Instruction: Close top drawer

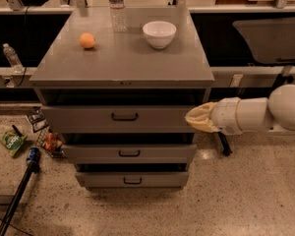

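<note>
Cabinet (pixel 123 68) of grey metal with three drawers, standing on speckled floor (pixel 221 200); single camera view, seen from the front and somewhat above.

On cabinet top:
- orange (pixel 87 40), toward the left
- clear water bottle (pixel 118 9), upright at rear centre
- white bowl (pixel 159 33), upright, just right of the bottle

Left of cabinet:
- second small bottle (pixel 12 58), tilted, on a ledge
- green packet (pixel 12 142), flat on the floor
- cluster of wrappers (pixel 46 136), beside the lower left corner, contents not identifiable
- dark pole with blue collar (pixel 32 159), slanting toward the bottom left edge

Right of cabinet:
- white arm (pixel 265 114), entering from the right edge, roughly level
- cream-coloured gripper (pixel 196 118), at the arm's left end, against the right end of the top drawer's front panel; actual contact not discernible; width of opening: cannot tell

Top drawer (pixel 88 118): uppermost of three, directly beneath cabinet top; tallest front panel; small dark loop handle (pixel 124 116) at centre; pulled partway out, dark gap showing above the panel.

Middle drawer (pixel 93 153) and bottom drawer (pixel 103 180): shallower, similar handles, each likewise partway out.
</note>
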### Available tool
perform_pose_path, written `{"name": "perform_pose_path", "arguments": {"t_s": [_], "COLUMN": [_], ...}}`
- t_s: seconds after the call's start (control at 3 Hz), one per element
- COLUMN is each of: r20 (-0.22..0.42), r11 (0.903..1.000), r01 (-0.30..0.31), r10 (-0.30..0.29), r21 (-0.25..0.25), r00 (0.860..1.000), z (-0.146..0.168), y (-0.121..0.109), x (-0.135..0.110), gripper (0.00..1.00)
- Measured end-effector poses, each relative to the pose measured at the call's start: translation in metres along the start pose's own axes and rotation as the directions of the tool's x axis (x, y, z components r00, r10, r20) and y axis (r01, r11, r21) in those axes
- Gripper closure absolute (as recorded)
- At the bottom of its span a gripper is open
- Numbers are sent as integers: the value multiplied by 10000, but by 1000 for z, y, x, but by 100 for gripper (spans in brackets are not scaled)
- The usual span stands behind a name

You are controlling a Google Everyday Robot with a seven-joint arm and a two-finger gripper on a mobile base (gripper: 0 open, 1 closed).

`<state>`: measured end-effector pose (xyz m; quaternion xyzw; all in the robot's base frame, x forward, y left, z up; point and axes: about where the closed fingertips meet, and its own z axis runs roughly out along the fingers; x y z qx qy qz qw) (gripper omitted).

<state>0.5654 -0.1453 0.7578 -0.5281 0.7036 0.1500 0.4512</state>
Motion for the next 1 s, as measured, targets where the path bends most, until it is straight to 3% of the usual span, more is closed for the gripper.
{"name": "perform_pose_path", "arguments": {"t_s": [0.33,0.67,1.0], "r20": [1449,2799,2914], "r11": [9991,9909,9898], "r01": [-137,-118,53], "r10": [77,-265,-469], "r21": [405,1343,1421], "r00": [9894,9597,9555], "z": [-30,-62,-66], "y": [-18,-32,-30], "x": [-29,-51,-58], "gripper": [100,100,82]}}
